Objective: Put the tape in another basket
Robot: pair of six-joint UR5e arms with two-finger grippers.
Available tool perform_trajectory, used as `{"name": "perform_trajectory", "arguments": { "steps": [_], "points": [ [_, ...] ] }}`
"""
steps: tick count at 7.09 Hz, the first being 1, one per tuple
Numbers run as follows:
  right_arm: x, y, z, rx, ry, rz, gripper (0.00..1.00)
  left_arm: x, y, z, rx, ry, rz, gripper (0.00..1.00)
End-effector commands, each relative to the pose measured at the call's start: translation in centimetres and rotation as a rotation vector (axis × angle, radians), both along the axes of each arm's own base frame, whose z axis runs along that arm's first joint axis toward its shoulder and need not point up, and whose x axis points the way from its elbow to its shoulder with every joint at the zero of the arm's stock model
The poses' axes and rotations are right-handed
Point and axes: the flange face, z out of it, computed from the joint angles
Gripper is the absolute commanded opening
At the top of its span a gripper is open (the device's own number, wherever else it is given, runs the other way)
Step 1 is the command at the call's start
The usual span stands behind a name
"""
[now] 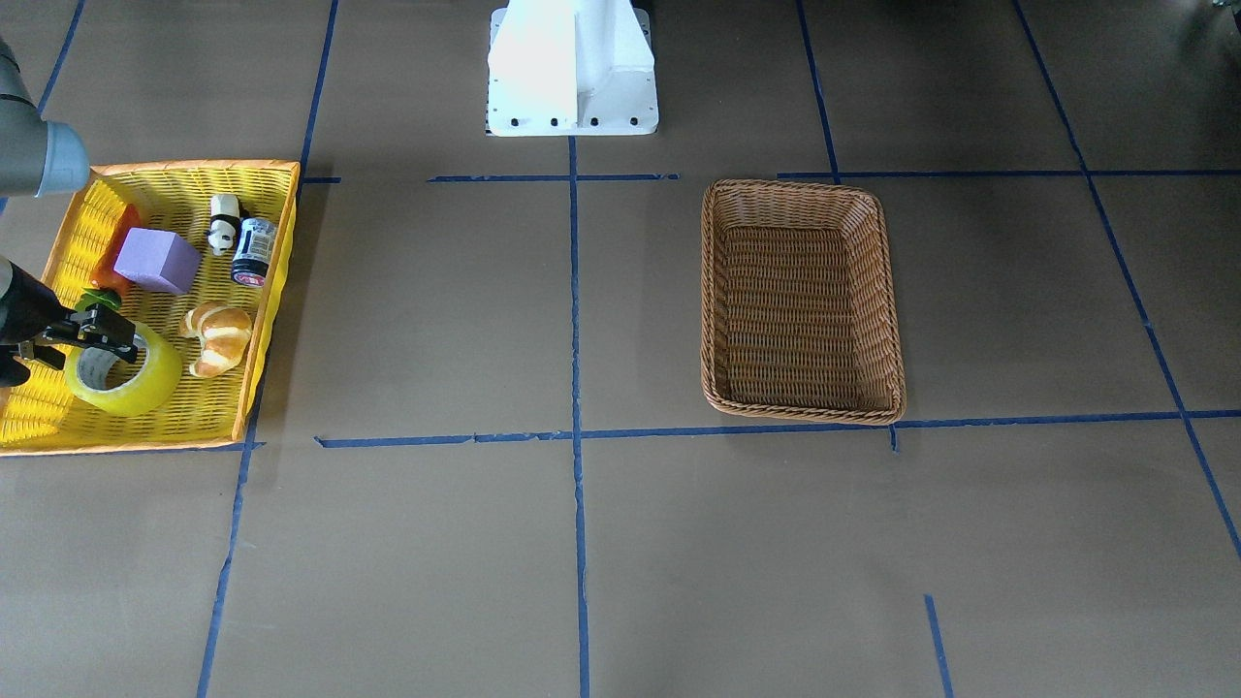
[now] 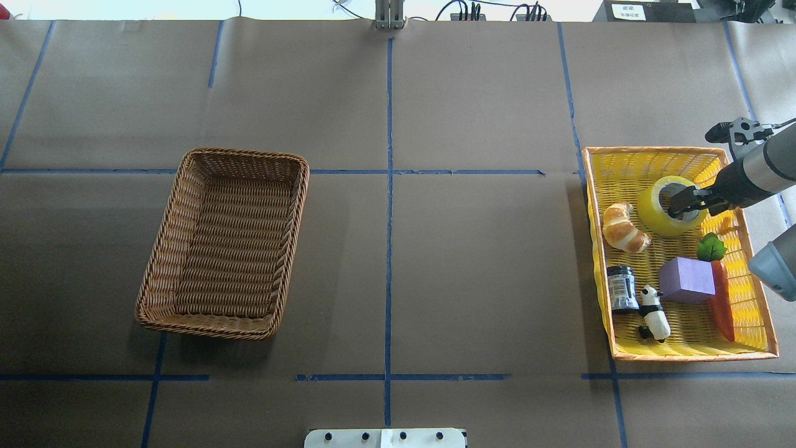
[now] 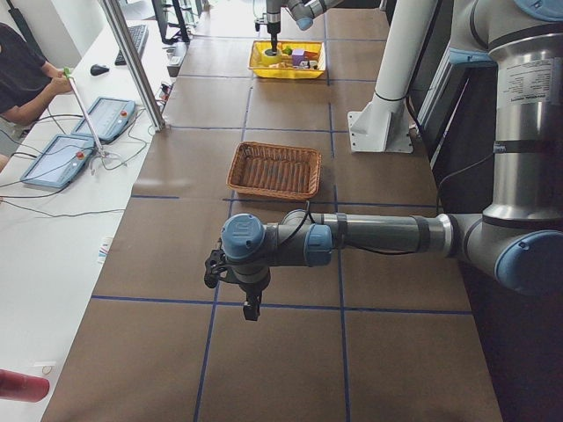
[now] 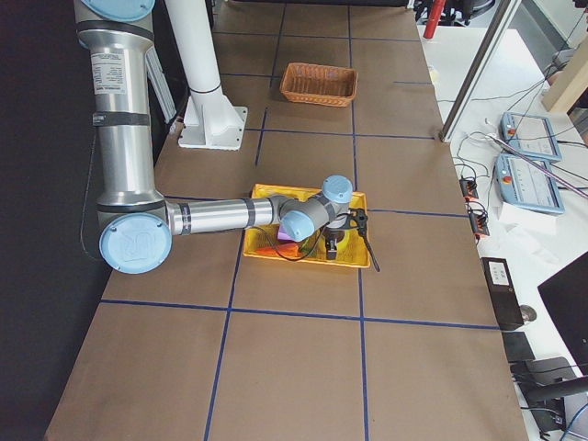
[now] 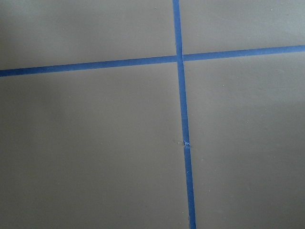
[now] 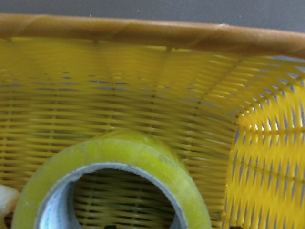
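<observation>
The yellow-green tape roll (image 1: 131, 378) with a grey core lies in the yellow mesh basket (image 1: 274, 281), near its far edge in the overhead view (image 2: 653, 214). My right gripper (image 2: 685, 203) is at the roll, open, with one finger in the core and the other outside the roll's wall. The right wrist view shows the roll (image 6: 143, 152) close below. The brown wicker basket (image 2: 163, 249) stands apart on the robot's left half, with nothing in it (image 1: 719, 291). My left gripper (image 3: 251, 303) hangs over bare table, seen only in the exterior left view; I cannot tell its state.
In the yellow basket (image 2: 678, 357) also lie a croissant (image 2: 624, 228), a purple block (image 2: 687, 280), a toy carrot (image 2: 722, 302), a dark can (image 2: 622, 288) and a panda figure (image 2: 654, 314). The white robot base (image 1: 572, 68) stands at the table's edge.
</observation>
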Motion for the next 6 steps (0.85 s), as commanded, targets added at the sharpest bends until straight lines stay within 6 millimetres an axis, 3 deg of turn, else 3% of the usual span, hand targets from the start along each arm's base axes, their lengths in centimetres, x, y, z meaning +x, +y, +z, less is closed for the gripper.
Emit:
{"name": "perform_trajectory", "arguments": {
  "steps": [1,2,3,4,6],
  "points": [
    [0.1,-0.1,-0.4,0.014,-0.002,-0.003,0.11,0.0,0.0,0.0,-0.001,0.0,0.0,1.0],
    [0.5,-0.2,-0.7,0.018,-0.006,0.005,0.02,0.0,0.0,0.0,-0.001,0.0,0.0,1.0],
    [1.7,-0.5,-0.9,0.024,-0.008,0.026,0.01,0.0,-0.1,-0.2,-0.01,0.001,-0.015,1.0],
    [4.4,-1.1,-2.0,0.037,-0.029,0.067,0.0,0.0,-0.1,-0.3,-0.014,0.001,-0.02,1.0],
    [8.0,-1.4,-6.3,0.075,-0.11,0.114,0.0,0.0,-0.2,-0.5,-0.01,0.001,-0.02,1.0]
  ]
}}
